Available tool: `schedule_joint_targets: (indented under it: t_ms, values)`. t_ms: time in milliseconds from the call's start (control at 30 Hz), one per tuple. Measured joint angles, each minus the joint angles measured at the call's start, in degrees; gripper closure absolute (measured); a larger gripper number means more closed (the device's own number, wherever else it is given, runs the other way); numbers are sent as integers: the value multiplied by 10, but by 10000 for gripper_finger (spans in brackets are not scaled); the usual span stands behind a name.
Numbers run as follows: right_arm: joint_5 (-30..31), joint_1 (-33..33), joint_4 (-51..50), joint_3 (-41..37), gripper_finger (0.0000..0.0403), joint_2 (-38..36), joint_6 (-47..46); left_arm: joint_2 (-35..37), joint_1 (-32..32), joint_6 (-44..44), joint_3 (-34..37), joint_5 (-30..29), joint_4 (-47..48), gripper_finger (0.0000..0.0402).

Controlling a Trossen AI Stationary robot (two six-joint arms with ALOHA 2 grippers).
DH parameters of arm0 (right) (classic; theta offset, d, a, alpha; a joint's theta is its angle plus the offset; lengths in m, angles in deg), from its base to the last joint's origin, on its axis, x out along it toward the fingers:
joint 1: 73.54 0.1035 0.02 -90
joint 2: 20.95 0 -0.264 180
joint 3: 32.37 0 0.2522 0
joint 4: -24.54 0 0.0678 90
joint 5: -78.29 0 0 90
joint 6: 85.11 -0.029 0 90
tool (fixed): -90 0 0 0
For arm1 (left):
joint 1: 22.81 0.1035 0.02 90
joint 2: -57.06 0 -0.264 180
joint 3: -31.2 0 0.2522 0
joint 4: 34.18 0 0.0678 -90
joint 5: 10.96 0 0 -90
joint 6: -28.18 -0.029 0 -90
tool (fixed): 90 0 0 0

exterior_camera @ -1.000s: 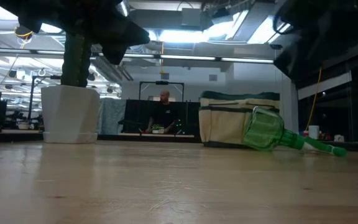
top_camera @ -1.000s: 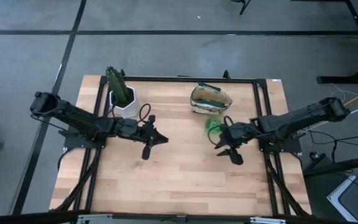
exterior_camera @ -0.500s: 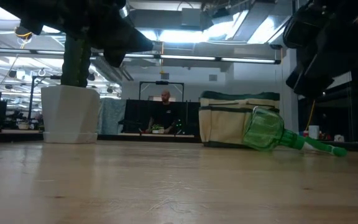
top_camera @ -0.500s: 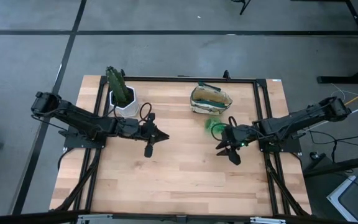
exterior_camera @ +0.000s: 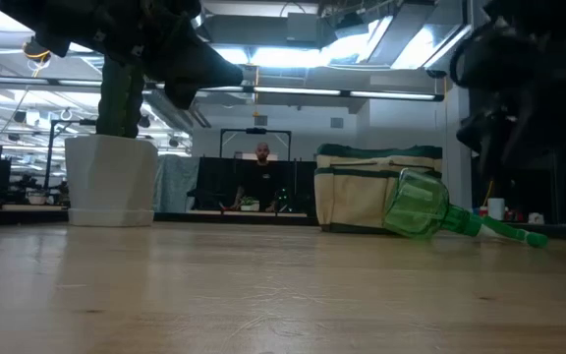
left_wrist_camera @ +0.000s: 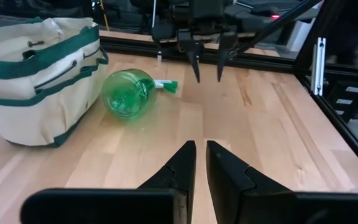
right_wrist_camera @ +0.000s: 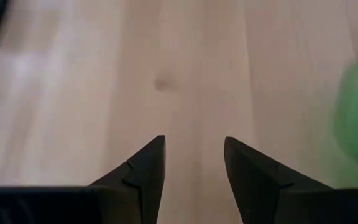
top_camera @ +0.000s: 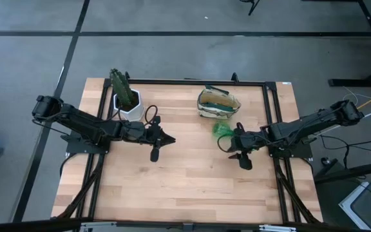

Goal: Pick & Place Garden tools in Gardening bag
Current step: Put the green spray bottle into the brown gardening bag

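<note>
Green and rounded, the bottle-like tool (top_camera: 222,131) lies on the surface (top_camera: 185,180) just beside the gardening bag (top_camera: 216,103). Right claw (top_camera: 237,147) hovers near it, open and empty; a glancing approach could roll it away. Left claw (top_camera: 163,141) waits closed.

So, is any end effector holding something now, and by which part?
Nothing is held. The right end effector is open above bare wood beside the green bottle; the left end effector is shut and empty over the table.
</note>
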State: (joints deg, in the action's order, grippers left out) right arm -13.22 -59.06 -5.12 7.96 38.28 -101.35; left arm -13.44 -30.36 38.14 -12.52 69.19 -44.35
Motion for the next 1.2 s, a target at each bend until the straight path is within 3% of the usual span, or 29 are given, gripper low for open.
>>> schedule_joint_targets:
  t_ms: [100,333,600,1200]
  values:
    - [10,-1,-56,0,236,0,8,0,0,12,0,0,0,370]
    - [138,-1,-120,0,236,0,13,0,0,29,0,0,1,370]
    - [149,-2,-140,0,236,9,17,0,-11,43,0,0,2,370]
    - [182,-2,-99,0,245,120,19,0,-11,43,0,0,2,370]
